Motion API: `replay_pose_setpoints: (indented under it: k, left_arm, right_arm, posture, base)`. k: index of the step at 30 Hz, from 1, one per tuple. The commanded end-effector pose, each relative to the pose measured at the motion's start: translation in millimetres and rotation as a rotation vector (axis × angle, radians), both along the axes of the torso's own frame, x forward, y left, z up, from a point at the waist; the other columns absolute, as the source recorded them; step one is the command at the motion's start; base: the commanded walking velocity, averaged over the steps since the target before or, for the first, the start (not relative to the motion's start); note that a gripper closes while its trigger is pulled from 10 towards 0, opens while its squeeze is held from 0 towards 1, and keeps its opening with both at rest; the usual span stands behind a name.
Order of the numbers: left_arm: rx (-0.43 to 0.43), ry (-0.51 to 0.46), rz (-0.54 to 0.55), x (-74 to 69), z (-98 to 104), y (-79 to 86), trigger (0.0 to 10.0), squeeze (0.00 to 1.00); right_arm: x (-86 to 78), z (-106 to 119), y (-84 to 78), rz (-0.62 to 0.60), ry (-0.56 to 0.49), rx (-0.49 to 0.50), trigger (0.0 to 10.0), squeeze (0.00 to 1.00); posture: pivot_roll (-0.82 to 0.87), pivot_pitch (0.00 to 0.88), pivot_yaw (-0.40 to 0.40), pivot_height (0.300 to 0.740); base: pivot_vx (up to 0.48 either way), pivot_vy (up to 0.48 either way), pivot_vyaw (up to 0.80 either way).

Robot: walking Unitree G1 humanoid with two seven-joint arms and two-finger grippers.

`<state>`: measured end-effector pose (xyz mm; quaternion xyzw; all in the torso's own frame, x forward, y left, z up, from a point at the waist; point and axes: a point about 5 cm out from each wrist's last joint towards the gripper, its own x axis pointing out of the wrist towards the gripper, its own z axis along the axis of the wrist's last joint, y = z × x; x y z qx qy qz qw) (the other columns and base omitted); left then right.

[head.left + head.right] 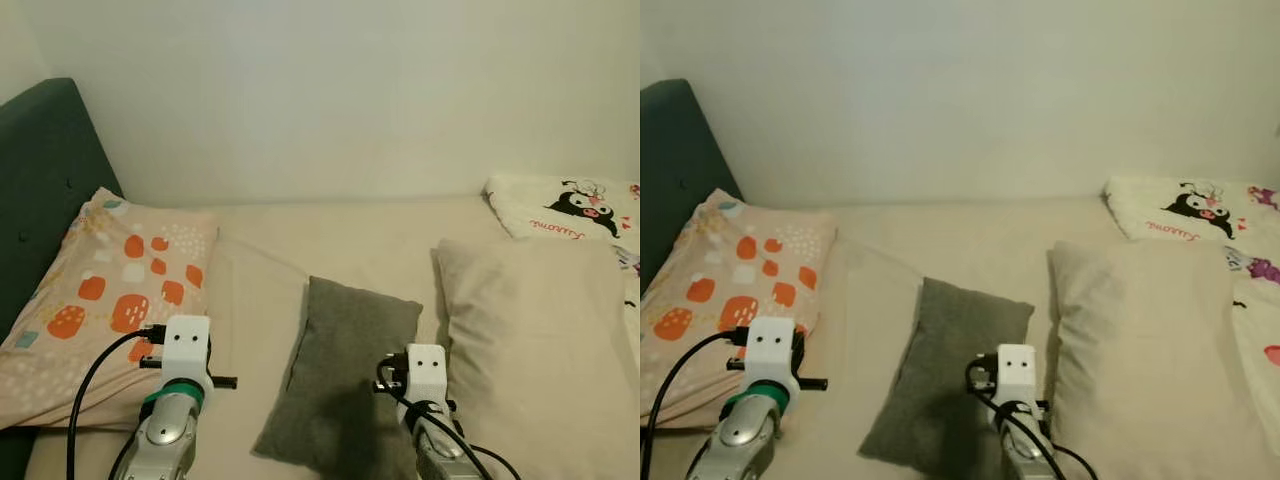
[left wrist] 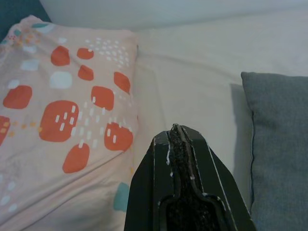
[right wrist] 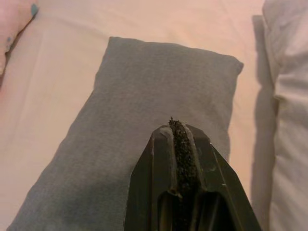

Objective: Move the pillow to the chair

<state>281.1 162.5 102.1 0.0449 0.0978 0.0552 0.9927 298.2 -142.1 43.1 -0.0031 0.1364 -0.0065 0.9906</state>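
- Grey fabric marks your target: the grey pillow lies flat on the bed, between the patterned pillow on the left and the beige pillow on the right, apart from the first and close beside the second.
- Your right hand hovers over the grey pillow's near half, fingers pressed together and holding nothing.
- Your left hand hangs over bare sheet between the patterned pillow and the grey one, also pinched closed and empty.
- Open the right hand wide before you lower it; closed fingers will only dent the cloth.
- Aim for the near edge or a corner, where you can pinch a fold of fabric rather than the flat middle.
- Consider bringing the left hand across to the pillow's left edge, so it lifts level and does not droop.
- Keep clear of the beige pillow, or you may drag it along.
- No chair is visible from here; you will likely need to turn once the pillow is up.
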Motion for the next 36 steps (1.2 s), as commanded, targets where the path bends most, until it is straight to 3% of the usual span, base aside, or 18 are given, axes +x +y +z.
replay_pose_setpoints:
  k: [1,9,14,25,36]
  left_arm:
    - [-0.009,0.029,-0.019,-2.3,-6.6,1.0,10.0,0.00]
    - [0.002,0.044,-0.132,-3.2,-11.9,-13.6,10.0,0.00]
    - [0.043,0.065,-0.230,-2.8,-19.5,-24.9,10.0,0.00]
    - [0.034,0.001,-0.282,9.1,-16.4,-43.7,10.0,0.00]
    - [0.031,-0.073,-0.274,19.2,-4.5,-42.3,10.0,0.00]
  right_arm:
    - [-1.0,-3.6,-3.8,-0.029,0.023,-0.003,10.0,0.00]
    - [0.1,0.1,-9.0,-0.070,0.000,0.001,10.0,0.00]
    - [2.4,9.5,-21.4,-0.158,-0.070,-0.046,10.0,0.00]
    - [1.4,20.7,-44.3,-0.191,-0.113,-0.093,10.0,0.00]
    - [4.2,16.2,-40.4,-0.206,-0.088,-0.053,10.0,0.00]
  posture:
    - [0.03,0.019,0.098,0.740]
    - [0.03,0.020,0.090,0.725]
    - [0.01,0.018,0.087,0.700]
    - [-0.09,0.025,0.093,0.640]
    - [-0.08,0.030,0.099,0.631]
  base:
    - [0.000,0.000,0.00]
    - [0.000,0.000,0.00]
    - [0.000,0.000,0.00]
    - [0.000,0.000,0.00]
    - [0.000,0.000,0.00]
